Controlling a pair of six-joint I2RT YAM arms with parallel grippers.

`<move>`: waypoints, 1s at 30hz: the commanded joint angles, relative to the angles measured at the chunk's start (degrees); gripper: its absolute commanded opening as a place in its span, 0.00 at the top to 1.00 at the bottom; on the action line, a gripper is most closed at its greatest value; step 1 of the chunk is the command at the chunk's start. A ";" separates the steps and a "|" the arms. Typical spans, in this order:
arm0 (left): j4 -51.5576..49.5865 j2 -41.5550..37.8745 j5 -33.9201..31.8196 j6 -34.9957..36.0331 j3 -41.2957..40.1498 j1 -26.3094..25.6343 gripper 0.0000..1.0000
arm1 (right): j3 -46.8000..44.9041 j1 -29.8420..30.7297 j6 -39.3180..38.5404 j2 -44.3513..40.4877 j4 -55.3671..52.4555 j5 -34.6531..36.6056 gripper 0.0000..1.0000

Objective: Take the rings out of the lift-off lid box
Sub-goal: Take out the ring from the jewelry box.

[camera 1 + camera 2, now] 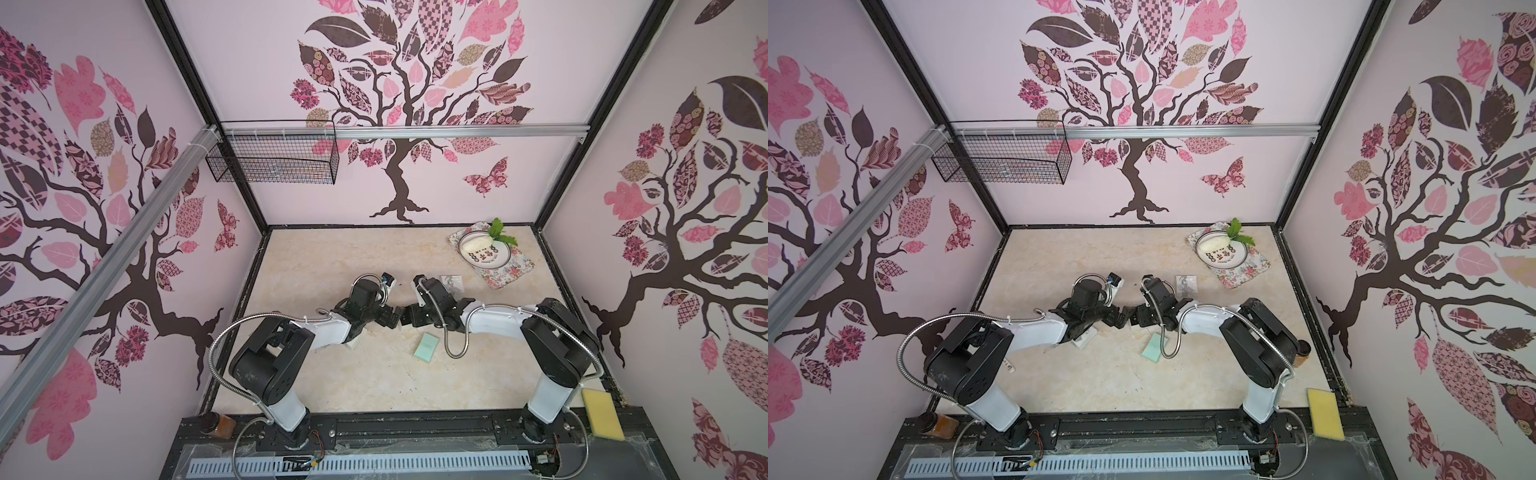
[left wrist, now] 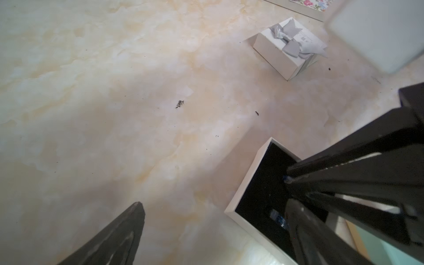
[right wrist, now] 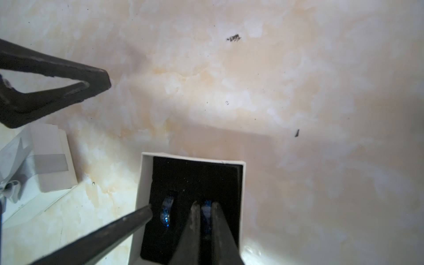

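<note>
The lift-off lid box (image 3: 146,160) stands open, with white walls and a black foam insert (image 3: 206,174). Two dark rings with blue glints sit upright in the foam. My right gripper (image 3: 205,203) reaches down into the box and is shut on one ring (image 3: 206,207). The other ring (image 3: 167,212) stands free beside it. My left gripper (image 2: 214,204) is open wide; one of its fingers (image 3: 140,214) rests at the box wall (image 2: 250,181) next to the free ring (image 2: 276,216), the other over bare table. In both top views the grippers (image 1: 404,319) (image 1: 1128,319) meet mid-table and hide the box.
A white box with a grey bow (image 2: 286,46) (image 1: 451,281) stands behind the right arm. Another white ribboned box (image 3: 48,160) lies near the left arm. A mint-green flat piece (image 1: 426,345) lies in front. A floral tray (image 1: 509,270) with a plate stands at the back right.
</note>
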 commanded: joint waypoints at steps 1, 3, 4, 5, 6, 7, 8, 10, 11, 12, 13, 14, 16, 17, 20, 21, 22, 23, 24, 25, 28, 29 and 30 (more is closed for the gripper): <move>-1.54 1.44 2.79 -0.86 3.31 0.15 0.02 | 0.53 0.17 0.45 -0.38 0.01 0.20 1.00; -1.29 2.41 3.20 -1.29 4.01 0.13 0.02 | 0.61 0.25 0.27 -0.33 0.04 0.34 1.00; -1.48 2.86 3.15 -1.46 4.37 0.04 0.02 | 0.61 0.20 0.26 -0.30 -0.01 0.36 1.00; -1.93 3.41 3.09 -1.33 4.85 0.06 0.02 | 0.61 0.23 0.19 -0.29 -0.01 0.38 1.00; -2.38 3.88 2.86 -1.27 5.31 0.08 0.02 | 0.65 0.24 0.18 -0.29 0.03 0.38 1.00; -2.76 4.12 2.63 -1.16 5.55 0.04 0.02 | 0.71 0.22 0.10 -0.22 0.01 0.36 1.00; -3.23 4.49 2.22 -0.92 5.84 0.04 0.02 | 0.81 0.22 0.09 -0.21 0.09 0.25 1.00; -4.29 4.83 1.28 -0.24 6.56 -0.24 0.02 | 0.95 0.24 -0.09 -0.20 0.04 0.20 1.00; -4.46 5.00 0.71 0.12 6.96 -0.36 0.02 | 1.03 0.21 -0.15 -0.11 0.12 0.11 1.00; -6.24 5.18 0.20 0.33 7.35 -0.46 0.02 | 1.05 0.19 -0.23 -0.07 0.13 -0.06 1.00; -6.88 5.30 -0.14 0.61 7.77 -0.60 0.02 | 1.13 0.21 -0.35 -0.03 0.10 -0.29 1.00; -7.18 5.53 -0.40 0.84 8.14 -0.72 0.02 | 1.23 0.17 -0.44 -0.02 0.13 -0.24 1.00; -7.60 6.02 -0.55 1.02 8.60 -0.82 0.02 | 1.24 0.21 -0.66 -0.11 0.12 -0.40 1.00; -7.86 6.34 -0.52 0.97 8.98 -0.82 0.02 | 1.21 0.24 -0.70 -0.20 0.13 -0.42 1.00; -8.15 7.24 -0.53 1.02 9.57 -0.96 0.02 | 0.85 0.19 -0.95 -0.63 0.46 -0.41 1.00; -8.15 7.52 -0.49 0.97 9.67 -0.98 0.02 | 0.62 0.18 -0.90 -0.79 0.71 -0.46 1.00; -8.15 7.74 -0.36 0.89 9.71 -0.94 0.02 | 0.52 0.25 -1.12 -0.89 0.83 -0.69 1.00; -8.12 8.02 -0.32 0.87 9.72 -1.04 0.02 | 0.35 0.23 -1.28 -1.03 1.19 -1.21 1.00; -8.05 8.25 -0.26 0.77 9.73 -1.18 0.02 | 0.14 0.17 -1.30 -1.16 1.65 -1.69 1.00; -8.04 8.40 -0.30 0.75 9.71 -1.30 0.02 | -0.13 0.22 -1.38 -1.32 2.05 -2.02 1.00; -8.15 8.93 -0.48 0.55 9.63 -1.37 0.02 | -0.77 0.25 -1.45 -1.91 3.17 -2.60 1.00; -8.18 9.06 -0.54 0.51 9.63 -1.40 0.02 | -1.03 0.23 -1.53 -2.19 3.50 -2.74 1.00; -8.15 9.20 -0.67 0.46 9.60 -1.43 0.02 | -1.25 0.25 -1.73 -2.44 3.85 -2.87 1.00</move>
